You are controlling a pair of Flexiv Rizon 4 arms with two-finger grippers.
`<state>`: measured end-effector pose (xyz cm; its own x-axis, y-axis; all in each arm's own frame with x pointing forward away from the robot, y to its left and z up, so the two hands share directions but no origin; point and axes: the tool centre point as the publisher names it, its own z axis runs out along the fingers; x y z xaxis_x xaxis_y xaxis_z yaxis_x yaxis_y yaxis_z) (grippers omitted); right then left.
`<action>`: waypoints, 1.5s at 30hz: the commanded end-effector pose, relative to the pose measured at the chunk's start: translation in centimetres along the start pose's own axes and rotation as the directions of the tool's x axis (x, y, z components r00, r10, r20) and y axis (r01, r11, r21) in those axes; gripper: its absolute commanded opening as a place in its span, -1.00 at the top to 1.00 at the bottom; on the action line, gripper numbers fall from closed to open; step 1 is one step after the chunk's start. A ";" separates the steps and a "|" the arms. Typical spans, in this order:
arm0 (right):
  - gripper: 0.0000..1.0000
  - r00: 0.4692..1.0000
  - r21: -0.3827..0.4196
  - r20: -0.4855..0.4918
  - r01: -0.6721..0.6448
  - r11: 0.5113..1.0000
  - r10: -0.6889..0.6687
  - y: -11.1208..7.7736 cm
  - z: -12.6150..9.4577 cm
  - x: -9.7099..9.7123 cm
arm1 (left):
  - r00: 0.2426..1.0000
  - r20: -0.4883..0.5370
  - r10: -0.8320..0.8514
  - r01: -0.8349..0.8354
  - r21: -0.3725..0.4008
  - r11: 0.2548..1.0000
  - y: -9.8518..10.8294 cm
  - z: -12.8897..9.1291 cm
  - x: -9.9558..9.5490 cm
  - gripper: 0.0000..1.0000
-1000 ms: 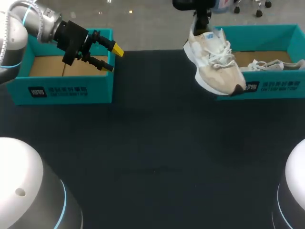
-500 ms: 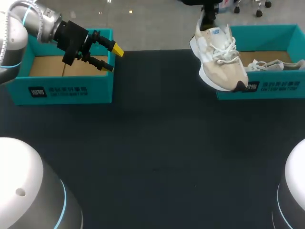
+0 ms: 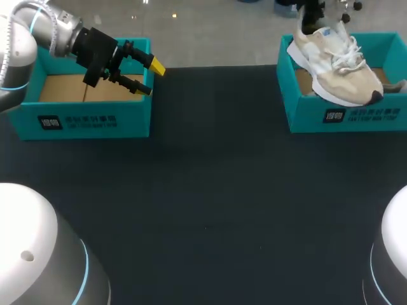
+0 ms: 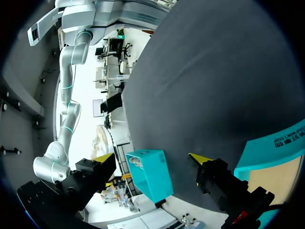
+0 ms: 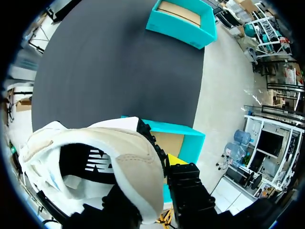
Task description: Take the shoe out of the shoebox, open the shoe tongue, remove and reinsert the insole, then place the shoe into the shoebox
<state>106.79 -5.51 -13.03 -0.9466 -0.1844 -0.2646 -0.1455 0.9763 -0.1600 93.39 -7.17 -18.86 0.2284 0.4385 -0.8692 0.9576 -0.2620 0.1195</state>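
Note:
A beige and white shoe (image 3: 335,68) hangs tilted, toe down, over the right teal shoebox (image 3: 318,114). My right gripper (image 3: 312,19) is shut on its heel collar from above. In the right wrist view the shoe (image 5: 100,162) fills the space by the gripper (image 5: 148,183), with one yellow fingertip (image 5: 174,160) outside the heel and the shoebox (image 5: 188,136) under it. My left gripper (image 3: 141,75) stands open above the right end of the left teal box (image 3: 89,121), holding nothing. Its yellow tips frame the far shoebox (image 4: 151,179) in the left wrist view.
Part of a second pale shoe (image 3: 395,86) lies inside the right shoebox, mostly hidden behind the held shoe. The left box shows a bare cardboard floor (image 3: 63,89). Dark table surface (image 3: 210,190) stretches between the two boxes.
My right arm has carried the shoe rightward and away from me, from in front of the shoebox's left corner to above the box. The left arm has not moved.

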 end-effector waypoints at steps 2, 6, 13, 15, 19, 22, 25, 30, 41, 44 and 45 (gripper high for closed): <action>1.00 0.998 0.006 -0.032 -0.045 0.999 0.045 -3.2 1.6 -1.9 | 1.000 -0.002 0.001 -0.001 0.001 1.000 0.0 0.0 0.0 -1.00; 1.00 0.996 0.058 -0.009 -0.087 0.995 0.088 -6.2 2.5 -3.0 | 1.000 -0.002 0.001 -0.001 0.001 1.000 0.0 0.0 0.0 -1.00; 1.00 0.989 0.139 -0.010 -0.146 0.979 0.149 -9.6 2.9 -3.6 | 1.000 -0.002 0.001 -0.001 0.001 1.000 0.0 0.0 0.0 -1.00; 1.00 0.989 0.139 -0.010 -0.146 0.979 0.149 -9.6 2.9 -3.6 | 1.000 -0.002 0.001 -0.001 0.001 1.000 0.0 0.0 0.0 -1.00; 1.00 0.989 0.139 -0.010 -0.146 0.979 0.149 -9.6 2.9 -3.6 | 1.000 -0.002 0.001 -0.001 0.001 1.000 0.0 0.0 0.0 -1.00; 1.00 0.989 0.139 -0.010 -0.146 0.979 0.149 -9.6 2.9 -3.6 | 1.000 -0.002 0.001 -0.001 0.001 1.000 0.0 0.0 0.0 -1.00; 1.00 0.989 0.139 -0.010 -0.146 0.979 0.149 -9.6 2.9 -3.6 | 1.000 -0.002 0.001 -0.001 0.001 1.000 0.0 0.0 0.0 -1.00; 1.00 0.986 0.125 -0.027 -0.162 0.979 0.167 -10.2 3.2 -3.7 | 1.000 -0.002 0.001 -0.001 0.001 1.000 0.0 0.0 0.0 -1.00; 1.00 0.978 0.153 -0.015 -0.206 0.967 0.210 -15.6 5.5 -4.8 | 1.000 -0.002 0.001 -0.001 0.001 1.000 0.0 0.0 0.0 -1.00; 1.00 0.978 0.170 -0.018 -0.201 0.965 0.207 -17.1 6.2 -5.0 | 1.000 -0.002 0.001 -0.001 0.001 1.000 0.0 0.0 0.0 -1.00; 1.00 0.980 0.176 -0.012 -0.194 0.965 0.199 -17.6 6.4 -5.0 | 1.000 -0.002 0.001 -0.001 0.001 1.000 0.0 0.0 0.0 -1.00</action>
<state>115.27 -21.62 -14.78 -0.9587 0.0209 -0.2837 0.1012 0.9571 -0.2714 93.39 -7.17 -18.86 0.2283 0.4385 -0.8692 0.9577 -0.2620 0.1193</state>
